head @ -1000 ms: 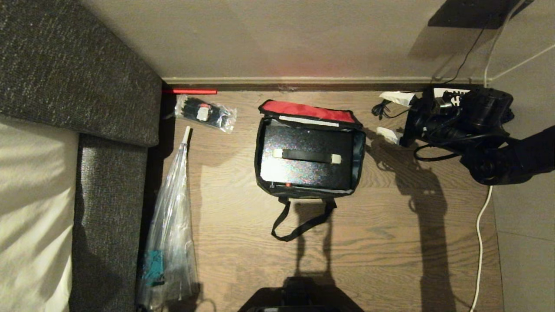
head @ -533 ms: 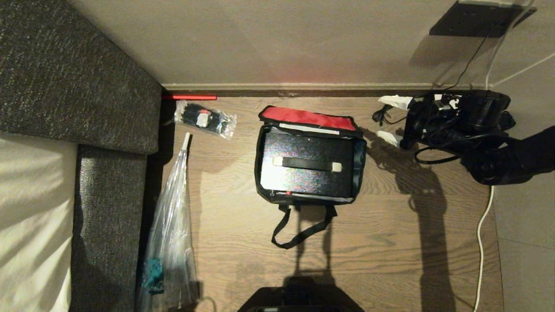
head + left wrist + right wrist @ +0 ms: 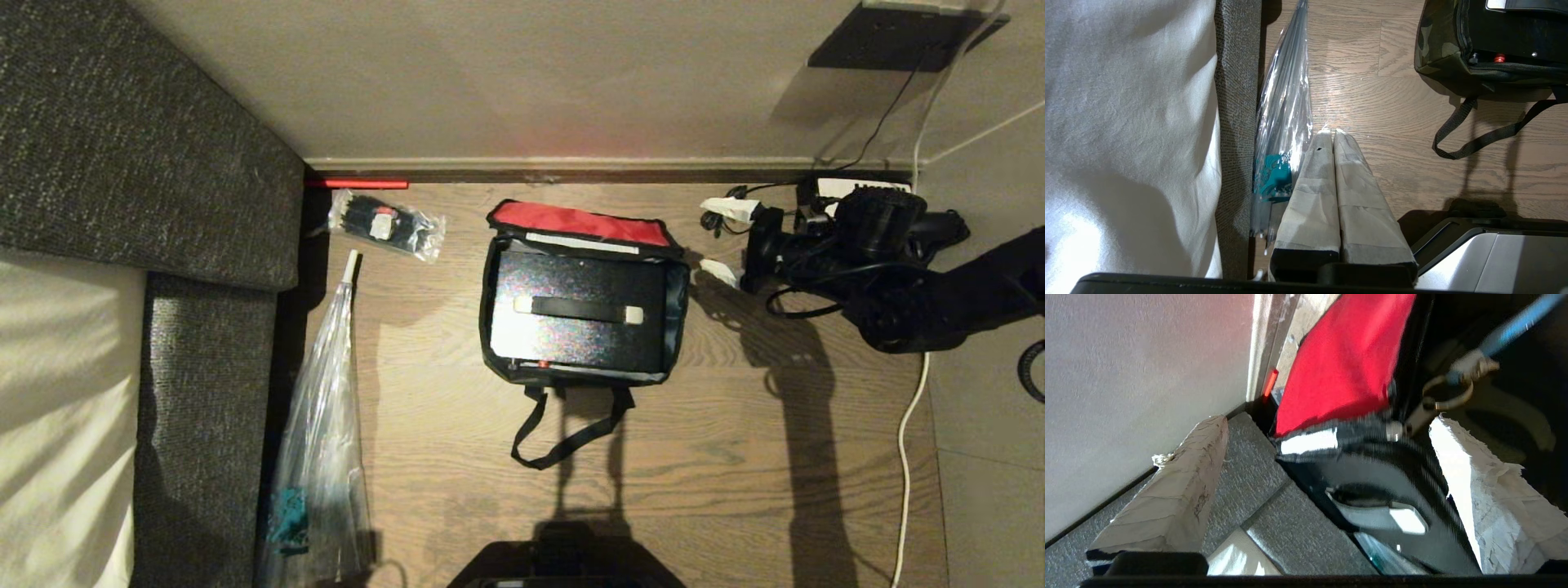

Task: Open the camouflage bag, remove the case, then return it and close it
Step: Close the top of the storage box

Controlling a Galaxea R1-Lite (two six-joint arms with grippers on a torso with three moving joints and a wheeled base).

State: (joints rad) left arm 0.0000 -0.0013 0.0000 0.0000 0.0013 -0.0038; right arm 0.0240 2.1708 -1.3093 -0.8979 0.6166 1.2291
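On the wooden floor (image 3: pixel 718 425) by the wall's baseboard, the camouflage bag (image 3: pixel 678 294) sits open, its red-lined lid (image 3: pixel 581 219) propped toward the wall. The bag's outer fabric is mostly hidden from above; only a corner of the green-black pattern shows in the left wrist view. Inside lies the case (image 3: pixel 584 286), glittery black and filling the bag nearly wall to wall, its black handle (image 3: pixel 578 309) with white ends lying flat across the top. The right gripper (image 3: pixel 720 238) hovers just beside the bag's right edge, fingers spread wide, grasping nothing; the arm behind it is dark and cut off at the frame. The left gripper (image 3: pixel 1331 131) hangs clenched and empty near a clear plastic umbrella (image 3: pixel 320 425) beside the sofa (image 3: pixel 204 367). Bare floor lies in front of the bag, where its strap (image 3: pixel 563 429) trails loose.
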